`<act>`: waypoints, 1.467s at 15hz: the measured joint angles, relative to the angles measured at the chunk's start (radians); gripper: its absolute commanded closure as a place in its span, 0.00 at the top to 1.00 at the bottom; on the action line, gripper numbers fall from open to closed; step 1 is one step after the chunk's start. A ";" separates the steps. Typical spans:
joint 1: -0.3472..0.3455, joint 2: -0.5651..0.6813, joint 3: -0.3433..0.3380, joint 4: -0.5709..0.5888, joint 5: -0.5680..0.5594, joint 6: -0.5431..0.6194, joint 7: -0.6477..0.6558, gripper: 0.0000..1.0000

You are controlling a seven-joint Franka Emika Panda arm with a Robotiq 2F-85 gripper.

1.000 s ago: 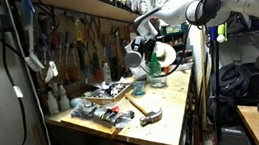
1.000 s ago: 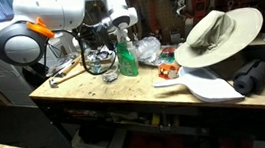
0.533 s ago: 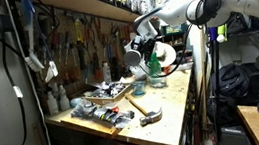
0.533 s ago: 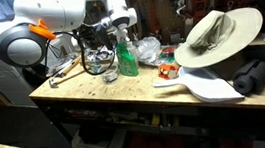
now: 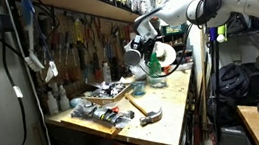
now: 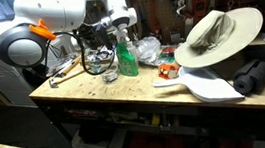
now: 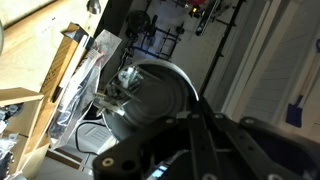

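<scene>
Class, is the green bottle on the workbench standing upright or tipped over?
Upright: in an exterior view the green bottle stands on its base on the workbench, with its narrow end pointing up.

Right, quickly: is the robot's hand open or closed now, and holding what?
Hand: closed, holding a round, open container by its rim above the workbench.

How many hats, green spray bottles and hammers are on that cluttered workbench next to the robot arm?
Hat: 1
Green spray bottle: 1
Hammer: 1
Total: 3
</scene>
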 measured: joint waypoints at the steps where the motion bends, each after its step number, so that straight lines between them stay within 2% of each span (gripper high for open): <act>1: -0.001 0.000 0.002 0.000 -0.001 0.000 0.000 0.01; 3: -0.008 0.000 0.023 -0.002 -0.010 0.000 0.001 0.01; 8: -0.058 0.011 0.141 -0.006 -0.072 0.000 0.019 0.01; 17: -0.085 0.020 0.200 -0.001 -0.113 0.001 0.033 0.01; 22: -0.087 0.026 0.196 0.012 -0.114 0.000 0.037 0.01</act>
